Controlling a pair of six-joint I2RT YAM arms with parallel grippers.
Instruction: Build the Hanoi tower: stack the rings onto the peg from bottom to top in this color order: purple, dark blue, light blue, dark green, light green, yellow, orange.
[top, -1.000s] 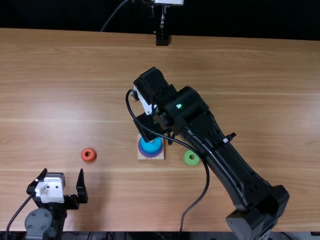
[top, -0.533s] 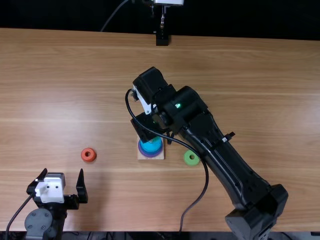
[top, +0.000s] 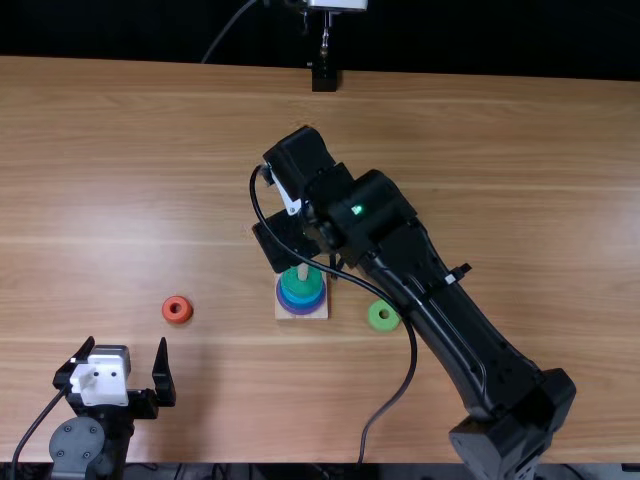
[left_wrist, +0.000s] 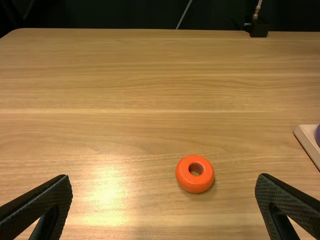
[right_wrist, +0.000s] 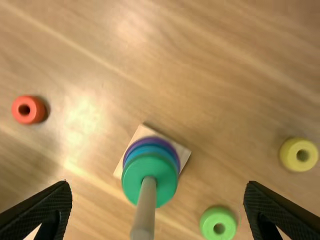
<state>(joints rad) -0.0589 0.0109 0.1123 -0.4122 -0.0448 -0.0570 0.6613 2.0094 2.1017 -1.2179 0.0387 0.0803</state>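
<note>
The left gripper (top: 127, 345), spread, stands left of the square wooden base (right_wrist: 142, 131). Between them lies a round orange ring (top: 168, 310). Purple (right_wrist: 156, 140), blue (right_wrist: 150, 148) and dark green rings (right_wrist: 165, 185) encircle its pale peg (right_wrist: 146, 205); the right gripper (top: 287, 240), spread, hovers above. Right of it: light green ring (top: 383, 327), yellow ring (right_wrist: 290, 155).

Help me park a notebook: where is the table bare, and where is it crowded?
Bare: the table's far stretch, beyond the right arm; also a smaller patch between the orange ring and the wooden base. Crowded: around that base, with the open right gripper above it, the light green ring close by and the yellow ring farther out.
</note>
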